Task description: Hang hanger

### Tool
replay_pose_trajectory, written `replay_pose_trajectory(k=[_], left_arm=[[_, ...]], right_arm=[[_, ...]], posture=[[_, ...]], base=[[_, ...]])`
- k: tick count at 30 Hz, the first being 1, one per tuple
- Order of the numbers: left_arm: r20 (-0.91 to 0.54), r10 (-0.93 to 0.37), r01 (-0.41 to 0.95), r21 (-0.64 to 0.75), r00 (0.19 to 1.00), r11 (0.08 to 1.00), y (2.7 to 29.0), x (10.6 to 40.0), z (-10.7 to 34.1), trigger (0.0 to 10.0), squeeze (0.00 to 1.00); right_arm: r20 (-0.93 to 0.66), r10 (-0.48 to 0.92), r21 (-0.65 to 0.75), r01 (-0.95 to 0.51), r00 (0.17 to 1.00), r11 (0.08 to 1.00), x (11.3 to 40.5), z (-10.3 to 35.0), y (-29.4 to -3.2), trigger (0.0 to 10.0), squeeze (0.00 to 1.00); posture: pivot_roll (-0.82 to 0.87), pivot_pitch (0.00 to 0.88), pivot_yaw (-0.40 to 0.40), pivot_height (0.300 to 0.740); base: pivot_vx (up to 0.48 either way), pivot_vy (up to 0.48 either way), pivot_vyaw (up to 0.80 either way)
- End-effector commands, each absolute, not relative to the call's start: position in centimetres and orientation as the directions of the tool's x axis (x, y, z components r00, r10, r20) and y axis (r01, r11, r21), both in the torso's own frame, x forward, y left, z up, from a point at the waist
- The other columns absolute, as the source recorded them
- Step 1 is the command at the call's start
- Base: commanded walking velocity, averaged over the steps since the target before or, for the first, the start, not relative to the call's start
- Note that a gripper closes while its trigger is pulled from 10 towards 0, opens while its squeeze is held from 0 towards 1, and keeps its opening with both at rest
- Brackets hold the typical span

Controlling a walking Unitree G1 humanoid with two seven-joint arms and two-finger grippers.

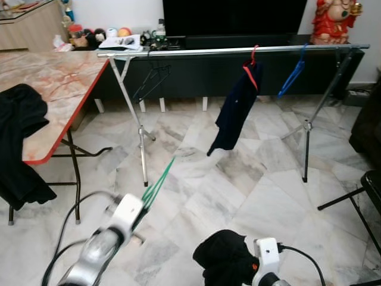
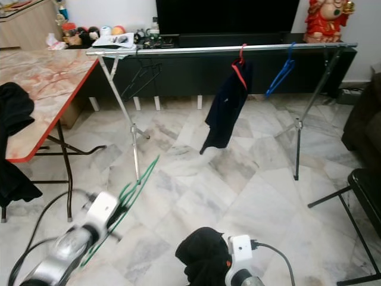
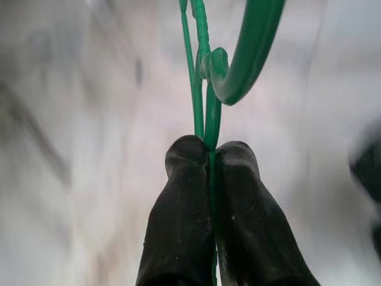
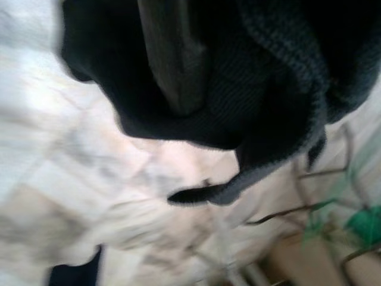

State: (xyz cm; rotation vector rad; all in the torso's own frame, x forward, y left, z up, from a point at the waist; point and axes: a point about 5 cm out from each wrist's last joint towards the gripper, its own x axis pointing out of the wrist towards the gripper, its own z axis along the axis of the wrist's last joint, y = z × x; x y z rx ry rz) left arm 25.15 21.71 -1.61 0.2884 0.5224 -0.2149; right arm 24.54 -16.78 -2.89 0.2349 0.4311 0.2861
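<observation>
Holding the green hanger [image 3: 205, 89] pinched flat between its two black fingers [image 3: 178, 214], the left gripper [image 3: 209, 156] sits low over the marble floor [image 1: 250, 190], its silver arm blurred. The hanger's hook curls just beyond the fingertips, and its green wire runs up and away from the gripper toward the drying rail [image 1: 238, 51], which stands well ahead of it and higher. The right gripper [image 4: 178, 65] is buried in a black garment [image 1: 223, 256]; one dark finger shows against the knit, but I cannot tell whether the jaws are closed on the cloth. By my reading, the grasp is done while the hanging is not: the hook is nowhere near the rail, where a navy garment [image 1: 235, 110] on a red hanger [image 1: 252, 71], a blue hanger [image 1: 292, 77] and a dark wire hanger [image 1: 152, 80] already hang. Left to do: raising the hook onto free bar.
</observation>
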Motion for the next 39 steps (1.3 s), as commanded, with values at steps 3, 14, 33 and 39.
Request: replay_pose_trajectory(k=[3,14,33,39], left_arm=[[-0.698,-0.003,0.198,0.198,0.716,0.96,24.3,19.9,-5.4,10.0,0.0],[-0.827,0.073,0.09,0.147,0.557,0.985,24.7,14.8,-8.3,10.0,0.0],[-0.853,0.04,0.085,0.098,0.52,0.992,23.3,14.7,-8.9,10.0,0.0],[-0.867,0.052,0.06,0.094,0.496,0.994,23.1,14.0,-9.3,10.0,0.0]], right_arm=[[-0.327,0.214,0.285,-0.12,0.92,0.951,25.2,-2.2,-17.5,0.0,0.0],[-0.341,0.137,0.274,-0.041,0.93,0.961,24.7,-2.6,-17.8,0.0,0.0],[-0.387,-0.316,0.012,0.348,0.866,0.938,21.9,-3.5,-22.8,0.0,0.0],[-0.348,-0.356,-0.022,0.372,0.867,0.928,20.5,-3.7,-22.0,10.0,0.0]], posture=[[0.09,0.103,0.047,0.74],[0.1,0.104,0.045,0.74],[0.07,0.07,0.062,0.74],[0.04,0.051,0.061,0.74]], base=[[0.0,0.0,0.0],[0.0,0.0,0.0],[0.0,0.0,0.0],[0.0,0.0,0.0]])
